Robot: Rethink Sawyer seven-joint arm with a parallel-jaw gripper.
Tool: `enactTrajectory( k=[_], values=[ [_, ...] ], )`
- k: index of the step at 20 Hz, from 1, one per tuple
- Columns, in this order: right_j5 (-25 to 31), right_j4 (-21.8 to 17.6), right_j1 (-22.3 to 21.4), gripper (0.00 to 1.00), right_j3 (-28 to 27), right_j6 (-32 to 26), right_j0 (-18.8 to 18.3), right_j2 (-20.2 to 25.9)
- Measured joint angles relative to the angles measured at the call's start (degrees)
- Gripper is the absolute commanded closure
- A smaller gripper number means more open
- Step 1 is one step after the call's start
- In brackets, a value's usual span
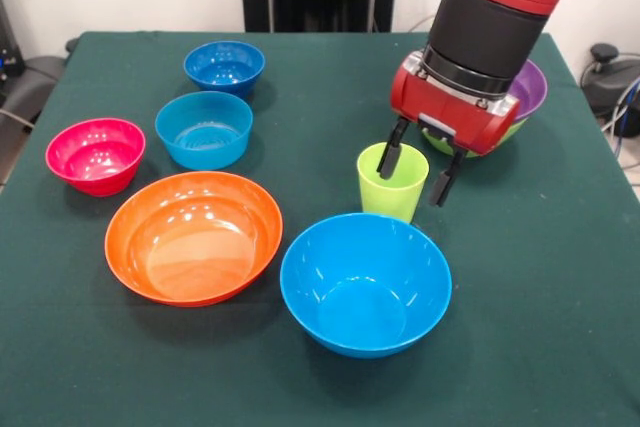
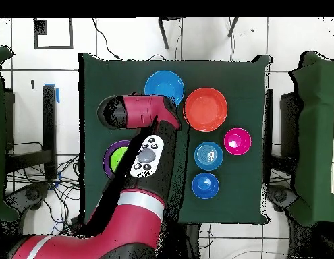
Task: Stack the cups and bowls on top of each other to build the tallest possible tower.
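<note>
The lime green cup (image 1: 393,185) stands upright mid-table. My gripper (image 1: 417,171) is open at it: one finger (image 1: 390,157) hangs inside the cup's rim, the other stands outside its right wall. Behind the gripper is the tower (image 1: 528,95): a purple bowl in a large lime-green bowl, mostly hidden by the arm. In the overhead view the purple bowl (image 2: 108,159) shows lime green inside. The red cup is not in view. The large light blue bowl (image 1: 365,282) sits just in front of the cup, and the large orange bowl (image 1: 193,235) is to its left.
The small pink-red bowl (image 1: 95,154), small light blue bowl (image 1: 204,129) and small dark blue bowl (image 1: 224,67) stand apart at the left. In the overhead view the arm (image 2: 139,168) covers the gripper and the cup. The green cloth table (image 1: 560,297) ends near the tower.
</note>
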Motion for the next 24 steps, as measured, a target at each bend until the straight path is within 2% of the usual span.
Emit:
enactTrajectory(
  k=[16,24],
  values=[
    [-1.2,-1.9,0.0,0.0,5.4,0.0,-0.3,2.2],
    [-3.7,-1.9,0.7,0.0,6.0,0.0,-0.3,2.8]
  ],
)
